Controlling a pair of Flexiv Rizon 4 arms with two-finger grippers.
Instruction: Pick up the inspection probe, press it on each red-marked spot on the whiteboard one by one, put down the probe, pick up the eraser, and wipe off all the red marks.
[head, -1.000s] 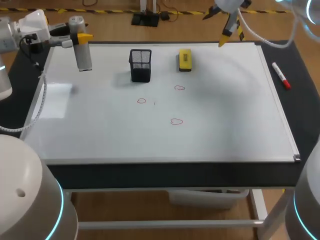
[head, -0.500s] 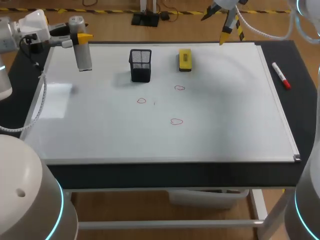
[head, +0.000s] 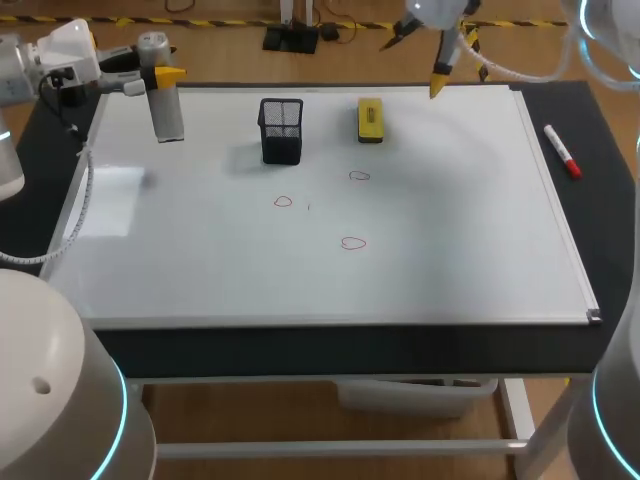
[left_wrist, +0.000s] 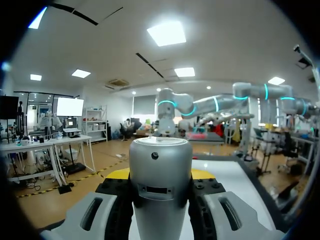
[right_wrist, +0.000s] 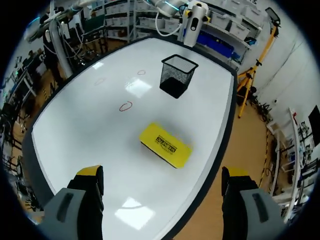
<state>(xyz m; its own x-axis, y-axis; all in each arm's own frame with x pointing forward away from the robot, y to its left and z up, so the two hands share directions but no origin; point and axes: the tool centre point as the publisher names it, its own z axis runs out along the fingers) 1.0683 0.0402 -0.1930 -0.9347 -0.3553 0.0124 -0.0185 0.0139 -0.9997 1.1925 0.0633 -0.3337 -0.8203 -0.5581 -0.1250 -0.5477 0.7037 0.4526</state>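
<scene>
The silver cylindrical probe (head: 166, 108) stands upright over the whiteboard's (head: 450, 220) far left corner. My left gripper (head: 160, 72) is shut on its top. In the left wrist view the probe (left_wrist: 160, 170) fills the gap between the fingers of that gripper (left_wrist: 160, 176). The yellow eraser (head: 370, 119) lies near the far edge. My right gripper (head: 438, 62) hangs open above that edge, to the eraser's right. From the right wrist the eraser (right_wrist: 165, 145) lies ahead of the wide-open gripper (right_wrist: 162, 175). Three red marks (head: 283, 201), (head: 353, 243), (head: 359, 176) sit mid-board.
A black mesh basket (head: 281, 130) stands on the board left of the eraser. A red marker pen (head: 562, 152) lies on the dark table (head: 600, 220) beyond the board's right edge. The near and right parts of the board are bare.
My right gripper has shifted a little to the left along the far edge, closer to the eraser. The left arm and the probe have stayed where they were.
</scene>
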